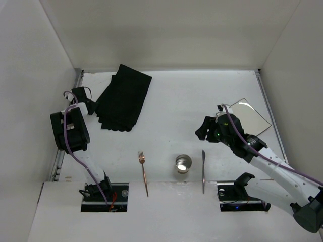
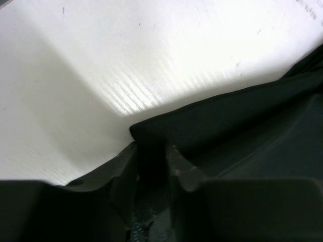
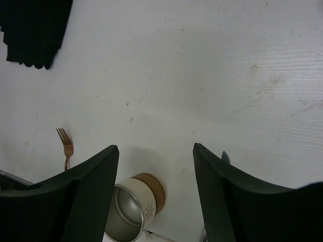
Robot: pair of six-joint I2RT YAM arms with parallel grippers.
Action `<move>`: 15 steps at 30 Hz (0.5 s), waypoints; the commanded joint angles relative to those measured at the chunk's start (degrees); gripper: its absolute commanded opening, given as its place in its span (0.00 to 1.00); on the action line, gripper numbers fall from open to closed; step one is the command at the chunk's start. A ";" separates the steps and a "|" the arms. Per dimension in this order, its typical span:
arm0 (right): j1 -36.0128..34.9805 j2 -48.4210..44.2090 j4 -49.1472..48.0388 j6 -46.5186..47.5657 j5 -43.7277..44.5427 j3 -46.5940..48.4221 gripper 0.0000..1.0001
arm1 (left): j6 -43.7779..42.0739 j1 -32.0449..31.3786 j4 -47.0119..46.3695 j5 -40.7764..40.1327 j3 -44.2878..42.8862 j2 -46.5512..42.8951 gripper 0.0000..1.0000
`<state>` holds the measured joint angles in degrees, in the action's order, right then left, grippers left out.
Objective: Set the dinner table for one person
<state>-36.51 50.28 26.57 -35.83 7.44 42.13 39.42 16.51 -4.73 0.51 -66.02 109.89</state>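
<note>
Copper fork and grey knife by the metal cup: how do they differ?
The thin copper-coloured fork lies left of the steel cup; the dull grey knife lies right of it. The fork leans slightly; the knife runs straighter. Both lie flat on the matte-white tabletop, near its front edge.

I count one placemat [image 1: 123,98], black and folded. One fork [image 1: 144,174] and one knife [image 1: 203,171], so two pieces of cutlery. One cup [image 1: 183,163], which my right wrist view also shows as a single cup beside that single fork. One plate [image 1: 252,118], square. That makes five loose things on my one table [image 1: 171,101]. I have two grippers: the left gripper [image 2: 151,151] and the right gripper [image 3: 155,147].
</note>
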 commanded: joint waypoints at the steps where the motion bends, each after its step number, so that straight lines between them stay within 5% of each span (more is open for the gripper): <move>1: -0.18 -0.18 -0.64 -0.20 -0.06 1.20 0.67 | -0.57 -0.38 0.60 2.21 -0.08 -0.19 0.17; 4: -0.18 -0.18 -0.81 -0.20 0.03 1.11 0.67 | -0.13 -0.03 0.60 3.96 0.28 -2.56 0.04; 8: -0.44 0.25 -1.34 -0.20 0.03 1.03 0.68 | 0.31 -1.43 0.34 5.90 -1.30 -8.80 0.01; 15: -0.27 1.57 -4.68 -0.02 0.03 1.55 0.70 | 2.15 -13.98 0.43 10.30 -2.10 -18.82 0.00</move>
<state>-36.51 51.64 26.15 -35.83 7.44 42.13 39.79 8.23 -4.01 5.17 -66.28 96.55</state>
